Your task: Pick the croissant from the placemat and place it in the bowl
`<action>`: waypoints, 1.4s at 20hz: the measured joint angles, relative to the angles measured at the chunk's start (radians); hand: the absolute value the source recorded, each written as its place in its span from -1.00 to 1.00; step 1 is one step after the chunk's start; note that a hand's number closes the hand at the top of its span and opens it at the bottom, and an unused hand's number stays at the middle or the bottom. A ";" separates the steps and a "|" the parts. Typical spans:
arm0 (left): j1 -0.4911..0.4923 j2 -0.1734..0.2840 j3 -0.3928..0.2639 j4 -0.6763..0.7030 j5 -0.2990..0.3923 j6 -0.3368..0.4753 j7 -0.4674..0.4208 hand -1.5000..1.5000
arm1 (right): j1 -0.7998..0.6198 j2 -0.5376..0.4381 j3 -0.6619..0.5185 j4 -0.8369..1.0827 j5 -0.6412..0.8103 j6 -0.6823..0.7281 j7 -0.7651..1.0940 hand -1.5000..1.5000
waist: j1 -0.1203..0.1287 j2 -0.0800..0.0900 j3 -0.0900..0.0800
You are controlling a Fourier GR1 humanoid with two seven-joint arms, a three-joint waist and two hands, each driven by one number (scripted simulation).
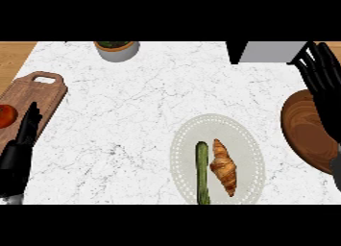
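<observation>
Across the middle of the frame the white marbled counter [144,96] is carrying a wooden cutting board [27,103] with a tomato [1,116] at the left edge, a wooden bowl [308,129] at the right edge, and a pale oval placemat [217,158] at lower centre where the croissant [225,166] is lying just beside a green cucumber [202,173]. The right hand [329,91] is hanging over the bowl with fingers straight and holding nothing, while the left hand [20,149] is resting open at lower left. Closing on the croissant could go wrong, I judge, by catching the cucumber alongside it.
</observation>
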 measured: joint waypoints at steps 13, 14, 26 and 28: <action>-0.199 -0.033 -0.021 -0.031 0.022 -0.028 0.152 0.00 | -0.007 -0.001 0.030 0.391 -0.053 0.475 -0.358 -1.00 | 0.035 0.072 0.029; -0.213 -0.034 -0.022 -0.022 0.020 -0.029 0.160 0.00 | -0.008 -0.015 0.030 0.417 -0.030 0.523 -0.417 -1.00 | 0.033 0.072 0.029; -0.284 -0.066 -0.041 0.002 -0.015 -0.018 0.241 0.00 | -0.139 -0.222 0.179 0.475 0.382 0.494 -0.617 -1.00 | 0.033 0.058 0.024; -0.293 -0.074 -0.039 0.010 -0.023 -0.013 0.249 0.00 | -0.162 -0.243 0.223 0.454 0.443 0.481 -0.613 -1.00 | 0.028 0.056 0.023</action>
